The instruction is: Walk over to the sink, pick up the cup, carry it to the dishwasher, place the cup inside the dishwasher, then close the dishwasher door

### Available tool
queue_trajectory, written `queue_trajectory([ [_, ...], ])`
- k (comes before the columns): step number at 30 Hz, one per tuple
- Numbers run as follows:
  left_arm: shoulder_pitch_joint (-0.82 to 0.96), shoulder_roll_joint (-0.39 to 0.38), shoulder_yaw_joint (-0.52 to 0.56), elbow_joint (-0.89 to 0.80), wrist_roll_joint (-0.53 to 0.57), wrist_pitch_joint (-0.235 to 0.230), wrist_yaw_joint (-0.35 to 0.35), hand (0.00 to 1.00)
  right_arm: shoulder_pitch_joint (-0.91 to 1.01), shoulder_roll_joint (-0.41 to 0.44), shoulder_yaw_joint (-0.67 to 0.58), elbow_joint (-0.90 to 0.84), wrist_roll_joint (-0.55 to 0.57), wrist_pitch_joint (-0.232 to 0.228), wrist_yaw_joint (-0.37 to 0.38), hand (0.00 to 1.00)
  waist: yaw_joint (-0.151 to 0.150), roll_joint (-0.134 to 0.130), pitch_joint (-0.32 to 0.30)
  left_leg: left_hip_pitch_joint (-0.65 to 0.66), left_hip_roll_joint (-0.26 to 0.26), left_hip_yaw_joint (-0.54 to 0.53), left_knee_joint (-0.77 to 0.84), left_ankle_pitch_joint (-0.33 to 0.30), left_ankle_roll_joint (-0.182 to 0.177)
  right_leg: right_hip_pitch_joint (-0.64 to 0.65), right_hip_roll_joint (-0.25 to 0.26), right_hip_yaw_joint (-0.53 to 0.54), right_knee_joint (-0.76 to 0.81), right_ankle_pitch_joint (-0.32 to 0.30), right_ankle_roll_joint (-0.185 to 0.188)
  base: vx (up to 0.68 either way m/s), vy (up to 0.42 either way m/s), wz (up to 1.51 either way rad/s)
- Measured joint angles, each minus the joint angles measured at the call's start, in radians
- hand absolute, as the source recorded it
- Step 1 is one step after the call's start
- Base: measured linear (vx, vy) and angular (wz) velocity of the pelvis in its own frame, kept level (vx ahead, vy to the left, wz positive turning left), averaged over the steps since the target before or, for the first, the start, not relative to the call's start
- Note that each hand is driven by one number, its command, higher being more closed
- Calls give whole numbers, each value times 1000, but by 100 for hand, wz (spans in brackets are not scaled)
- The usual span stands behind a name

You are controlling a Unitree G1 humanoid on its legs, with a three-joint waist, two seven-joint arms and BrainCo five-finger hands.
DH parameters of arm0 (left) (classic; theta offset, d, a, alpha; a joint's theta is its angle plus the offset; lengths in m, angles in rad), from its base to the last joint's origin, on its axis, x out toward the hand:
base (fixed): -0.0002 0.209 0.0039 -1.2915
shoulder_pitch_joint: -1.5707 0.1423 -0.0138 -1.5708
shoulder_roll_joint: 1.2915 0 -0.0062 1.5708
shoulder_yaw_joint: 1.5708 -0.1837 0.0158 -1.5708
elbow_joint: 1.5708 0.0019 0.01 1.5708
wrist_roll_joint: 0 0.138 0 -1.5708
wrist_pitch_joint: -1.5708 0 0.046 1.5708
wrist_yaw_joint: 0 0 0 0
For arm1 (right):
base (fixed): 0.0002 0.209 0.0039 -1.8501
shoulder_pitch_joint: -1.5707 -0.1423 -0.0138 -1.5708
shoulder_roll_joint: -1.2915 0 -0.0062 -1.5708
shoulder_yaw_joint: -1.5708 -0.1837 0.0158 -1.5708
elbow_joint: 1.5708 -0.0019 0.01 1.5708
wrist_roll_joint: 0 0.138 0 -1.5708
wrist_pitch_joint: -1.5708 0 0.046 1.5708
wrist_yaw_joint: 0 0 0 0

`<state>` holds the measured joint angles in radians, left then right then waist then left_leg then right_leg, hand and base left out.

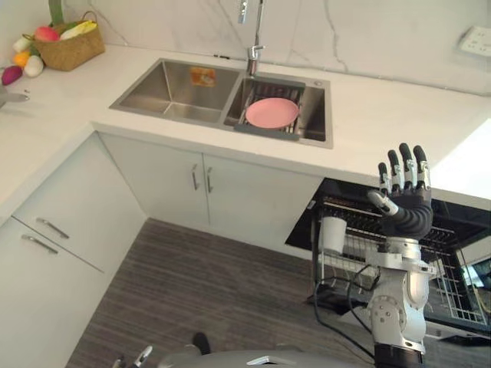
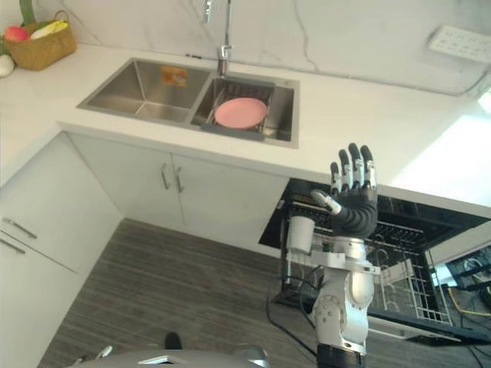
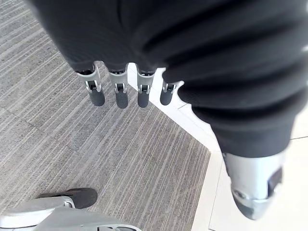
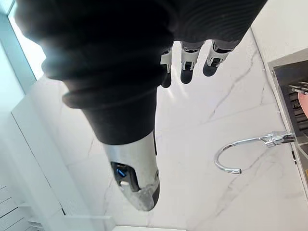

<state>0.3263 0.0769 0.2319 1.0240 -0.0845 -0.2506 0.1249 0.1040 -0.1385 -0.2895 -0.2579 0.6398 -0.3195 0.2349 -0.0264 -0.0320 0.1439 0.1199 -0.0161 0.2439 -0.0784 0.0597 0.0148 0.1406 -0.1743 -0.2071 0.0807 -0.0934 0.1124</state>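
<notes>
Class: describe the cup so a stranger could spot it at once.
Find the steel sink in the white counter, then look lower right to the open dishwasher. At the left end of its wire rack sits the cup: plain white, solid among bare wires.

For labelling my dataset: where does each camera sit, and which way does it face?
Left eye view: on the head, facing down at the sink, open dishwasher and cup; the raised right hand shows.
Right eye view: beside it, sharing that same scene.
Left wrist view: along the left hand, down to the floor.
Right wrist view: along the right hand to the wall and faucet, which both eyes share.
</notes>
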Motion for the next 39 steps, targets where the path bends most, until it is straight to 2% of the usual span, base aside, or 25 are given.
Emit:
queue_trajectory([
  [11,1,-1,-42,12,10,-8,-1,0,22,5,-10,0,-19,0,-83,0,-8,12,-6,-1,5,-18,0,4,0,4,5,17,9,-9,1,-56,1,5],
  [13,-2,2,-49,11,25,-6,2,0,23,10,-9,-1,-17,-1,-98,0,-13,12,-6,-70,17,-7,114,-54,-4,-45,5,45,73,-45,-14,-12,6,-4],
  [14,-3,-2,-49,12,43,-6,3,0,24,7,-10,-5,-17,-3,-114,0,-18,21,0,-141,48,1,256,-125,-12,-71,16,64,116,-67,-17,-17,-31,-8],
  [15,-3,-5,-49,16,50,-6,4,0,25,8,-10,-6,-17,-4,-115,0,-19,32,7,-164,69,4,323,-159,-15,-70,25,70,131,-75,-18,1,-42,-24],
  [16,0,-11,-49,28,50,-6,7,0,31,9,-7,-11,-17,-4,-120,0,-18,55,21,-194,111,11,448,-208,-19,-70,43,89,154,-92,-17,6,3,-32],
  [17,1,-19,-47,39,50,-5,13,0,33,10,-6,-15,-17,-4,-137,0,-22,71,31,-231,149,9,570,-234,-54,-66,59,97,180,-114,-17,3,1,-29],
  [18,2,-23,-47,40,50,-4,15,0,33,10,-7,-20,-17,-4,-145,0,-28,74,33,-253,162,5,626,-232,-64,-66,63,101,192,-121,-20,12,11,-27],
  [19,2,-39,-34,34,50,3,15,0,32,10,-8,-59,-17,-6,-158,0,-33,61,53,-318,186,4,756,-199,-138,-57,57,129,207,-131,-28,19,-14,-20],
  [20,2,-41,-35,34,49,5,15,0,32,9,-7,-66,-17,-8,-159,0,-32,62,55,-323,187,4,763,-200,-145,-55,56,134,206,-131,-28,38,10,-32],
  [22,4,-46,-37,34,50,17,13,0,18,9,-9,-79,-17,-33,-185,0,-32,67,56,-326,166,-12,653,-237,-130,-55,40,165,204,-137,-19,40,77,-38],
  [23,5,-47,-37,35,50,21,13,0,6,9,-7,-78,-17,-35,-200,0,-31,66,56,-332,142,-57,576,-232,-122,-52,34,188,196,-139,-16,57,169,-57],
  [24,14,-51,-37,34,50,28,13,0,-14,10,0,-76,-18,-38,-212,0,-26,69,59,-330,117,-148,463,-206,-121,-48,32,227,169,-140,-14,67,242,-75],
  [25,27,-60,-37,36,50,31,13,0,-28,6,9,-75,-18,-43,-221,0,-18,78,61,-313,112,-221,389,-192,-134,-37,34,260,133,-140,-13,137,343,-110],
  [26,37,-73,-36,53,48,33,14,0,-36,1,11,-72,-18,-55,-222,0,-4,85,64,-303,106,-224,395,-163,-146,-1,43,320,48,-142,-15,185,301,-124],
  [27,41,-83,-35,63,47,31,14,0,-48,6,15,-71,-18,-59,-221,0,16,109,69,-307,111,-215,435,-178,-120,-6,63,357,125,-153,4,279,263,-115],
  [28,42,-83,-37,61,47,30,14,0,-52,14,20,-71,-18,-63,-221,0,19,97,80,-313,107,-208,471,-196,-103,-20,65,366,195,-162,-2,291,176,-96],
  [29,49,-57,-37,65,46,35,14,0,-50,22,37,-70,-18,-70,-220,0,22,62,84,-337,91,-164,539,-220,-63,-14,48,355,238,-205,-11,257,182,-86],
  [30,43,-47,-37,68,47,43,13,0,-57,23,42,-70,-19,-70,-219,0,26,39,87,-375,84,-132,629,-277,-29,-16,20,356,246,-260,19,155,142,-58],
  [32,16,-35,-37,68,49,58,2,0,-28,44,26,-76,-19,-70,-217,0,4,16,83,-375,54,-129,700,-339,-4,12,-7,358,254,-275,42,167,195,-5],
  [34,-12,-17,-37,66,49,62,-5,0,10,70,20,-77,-19,-63,-218,0,7,6,76,-336,23,-103,674,-357,17,-21,-32,366,365,-259,35,196,178,-9],
  [35,-32,-7,-37,65,48,65,-9,0,13,78,21,-78,-19,-48,-218,0,8,3,75,-295,5,-90,628,-357,23,-90,-39,374,512,-215,25,191,137,-28],
  [36,-44,4,-37,56,47,66,-15,0,12,86,25,-79,-20,-46,-219,0,14,-17,76,-238,-18,-65,557,-348,35,-170,-56,380,663,-136,10,217,134,-31],
  [37,-44,13,-38,47,47,66,-21,0,12,91,25,-79,-20,-46,-220,0,15,-30,77,-208,-30,-56,519,-344,40,-208,-67,375,726,-83,-7,237,135,-30],
  [38,-45,22,-44,38,47,67,-25,0,13,89,22,-78,-21,-47,-220,0,14,-36,72,-150,-47,-52,447,-331,58,-260,-74,364,814,44,-44,251,147,-19],
  [39,-47,22,-52,31,47,68,-25,0,13,88,20,-78,-23,-49,-220,0,12,-27,67,-125,-49,-55,410,-316,63,-286,-71,358,850,110,-52,345,168,-18],
])
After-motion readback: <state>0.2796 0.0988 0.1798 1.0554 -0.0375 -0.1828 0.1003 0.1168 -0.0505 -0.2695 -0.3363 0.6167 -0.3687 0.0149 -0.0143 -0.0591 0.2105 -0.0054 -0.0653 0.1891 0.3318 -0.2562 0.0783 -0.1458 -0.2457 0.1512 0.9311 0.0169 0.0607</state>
